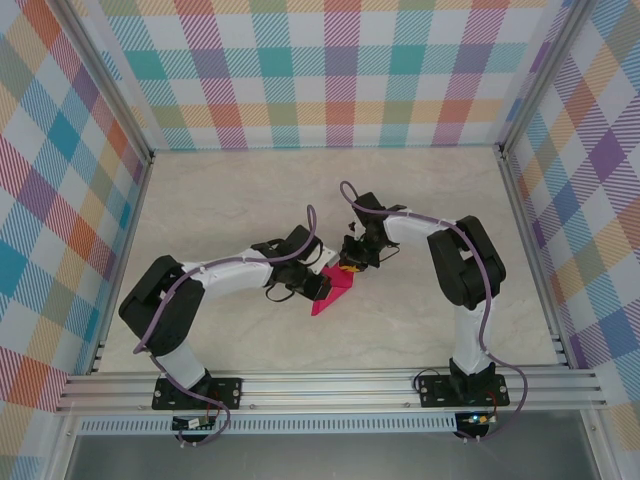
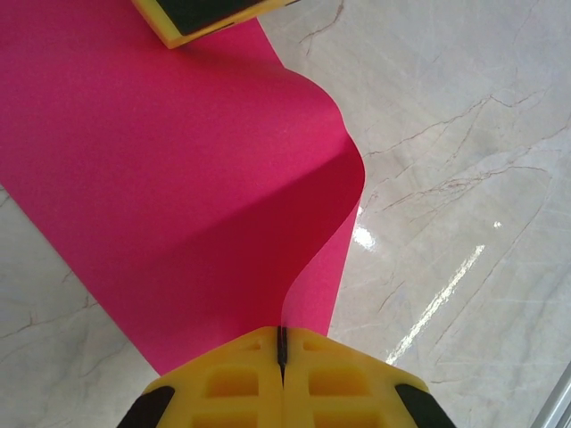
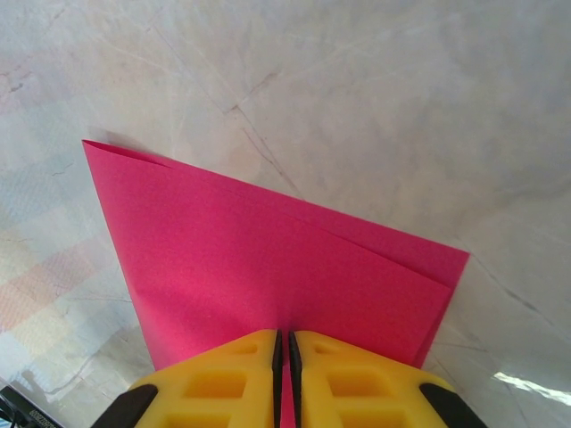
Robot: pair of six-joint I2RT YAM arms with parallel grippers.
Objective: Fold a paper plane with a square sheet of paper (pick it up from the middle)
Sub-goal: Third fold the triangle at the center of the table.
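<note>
Now only the left jaws are closed down thin on the square sheet of paper [image 3: 268, 259], with nothing but paper between the pads.

- Left gripper [image 2: 281, 346]: pinches one edge. Straight ahead of its jaws the sheet lifts off the table [image 2: 464, 178] in a soft hump, and to the right of the jaws the side curls over. At the far end of the hump sits a fingertip [image 2: 201, 16] of the other arm.
- Right gripper [image 3: 283, 346]: holds its jaws slightly apart over the doubled sheet. Ahead of its jaws the sheet lies folded in two layers. The upper edge falls a little short of the lower one on the far side, so the fold looks slightly off square.
- From above, the two grippers sit nearly nose to nose, with the magenta sheet between and just below them.

Handling, by my reading: the paper is very light, limp and slick on this glossy table. It will buckle, not push, and it will keep any crease you give it, wanted or not. Tug two pinches apart and you risk a tear at the pads. Take hold at edges or along a made fold, close to the line you want to press, and keep the hump small.
</note>
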